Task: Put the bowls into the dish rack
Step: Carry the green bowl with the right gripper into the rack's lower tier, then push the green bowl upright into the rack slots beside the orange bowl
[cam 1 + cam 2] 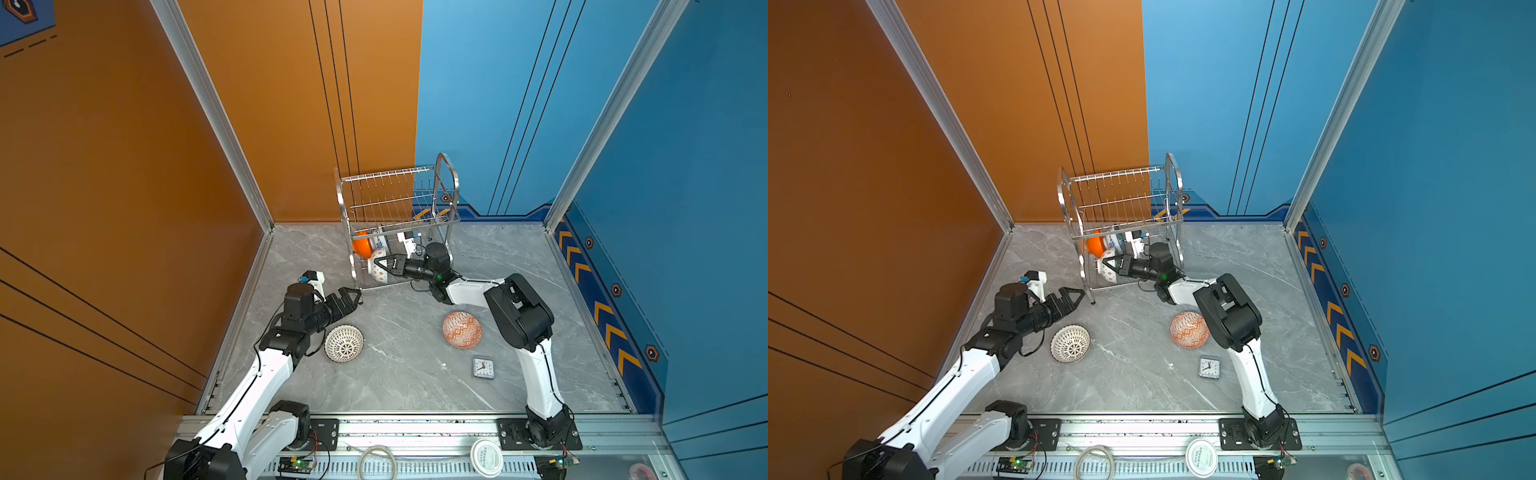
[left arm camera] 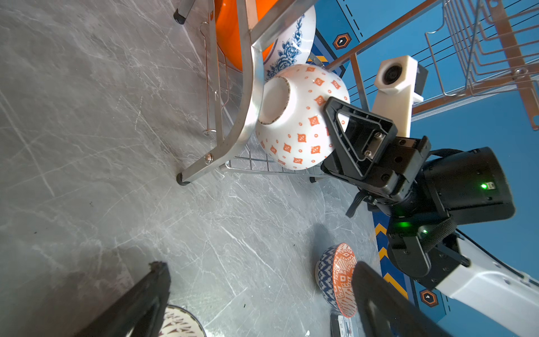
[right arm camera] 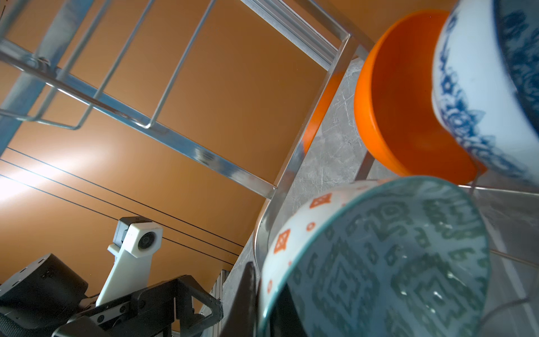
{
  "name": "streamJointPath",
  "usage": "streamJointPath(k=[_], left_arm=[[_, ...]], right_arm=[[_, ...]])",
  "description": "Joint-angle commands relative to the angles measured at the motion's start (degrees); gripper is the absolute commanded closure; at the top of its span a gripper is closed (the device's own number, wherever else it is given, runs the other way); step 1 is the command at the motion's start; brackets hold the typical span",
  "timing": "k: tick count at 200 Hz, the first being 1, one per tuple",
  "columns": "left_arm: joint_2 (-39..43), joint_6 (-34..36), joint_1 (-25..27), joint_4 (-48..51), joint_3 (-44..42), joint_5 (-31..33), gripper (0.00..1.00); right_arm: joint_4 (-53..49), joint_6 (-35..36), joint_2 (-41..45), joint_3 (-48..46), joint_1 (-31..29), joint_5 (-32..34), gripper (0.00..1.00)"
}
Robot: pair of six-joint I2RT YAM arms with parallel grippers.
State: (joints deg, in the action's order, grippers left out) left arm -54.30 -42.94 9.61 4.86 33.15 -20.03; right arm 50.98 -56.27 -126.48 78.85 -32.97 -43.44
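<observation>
The steel-wire dish rack (image 1: 405,227) (image 1: 1127,229) stands at the back of the table. On its lower tier a plain orange bowl (image 1: 360,246) (image 3: 402,102) and a blue-flowered bowl (image 1: 379,242) (image 2: 291,43) stand on edge. My right gripper (image 1: 379,264) (image 3: 262,297) reaches into that tier, shut on the rim of a white bowl with orange-red diamonds (image 2: 297,116) (image 3: 393,262), green-patterned inside. My left gripper (image 1: 351,297) (image 2: 259,271) hangs open and empty beside the rack's front leg. On the table lie a white lattice bowl (image 1: 343,343) and an orange-red patterned bowl (image 1: 462,330) (image 2: 337,280).
A small square clock (image 1: 484,368) lies near the front right. A flat white round lid (image 1: 486,457) and a coil of cable (image 1: 377,463) rest on the front rail. Orange and blue walls close in the table's left, back and right.
</observation>
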Motion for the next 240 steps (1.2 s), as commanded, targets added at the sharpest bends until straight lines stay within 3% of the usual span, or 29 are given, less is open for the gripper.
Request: streamJointPath(k=[1,240], left_arm=[[-0.71,0.84,0.47,-0.27,1.22,-0.24,0.02],[-0.89,1.45,0.7,0.5,1.11,0.45,0.02]], right_arm=[[5.8,-1.82,-0.15,3.04,0.15,-1.47,1.0],[9.22,-6.85,-8.19,8.28,-2.22,0.41,1.0]])
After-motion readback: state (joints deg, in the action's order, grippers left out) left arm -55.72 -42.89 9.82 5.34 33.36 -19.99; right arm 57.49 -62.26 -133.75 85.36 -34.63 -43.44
